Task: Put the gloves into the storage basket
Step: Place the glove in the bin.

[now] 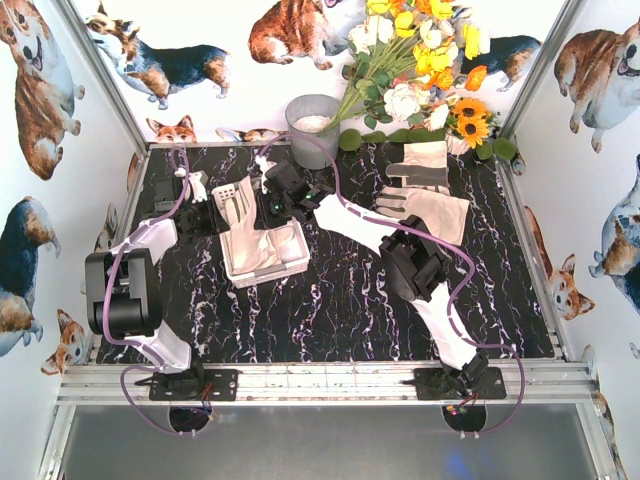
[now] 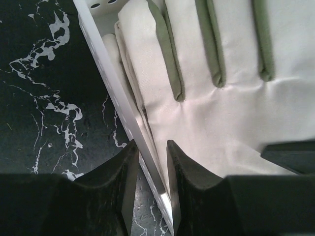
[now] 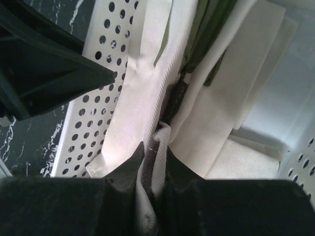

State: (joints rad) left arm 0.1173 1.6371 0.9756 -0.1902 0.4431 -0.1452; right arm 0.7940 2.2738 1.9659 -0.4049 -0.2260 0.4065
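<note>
While I scan from the left, my left gripper has its jaws drawn narrow, pinching the side wall of the storage basket (white, perforated), which sits left of centre on the black marble table. Over it, my right gripper is nipped tight on a glove inside. Two more gloves lie far right.

Corgi-print walls, black marble table
</note>
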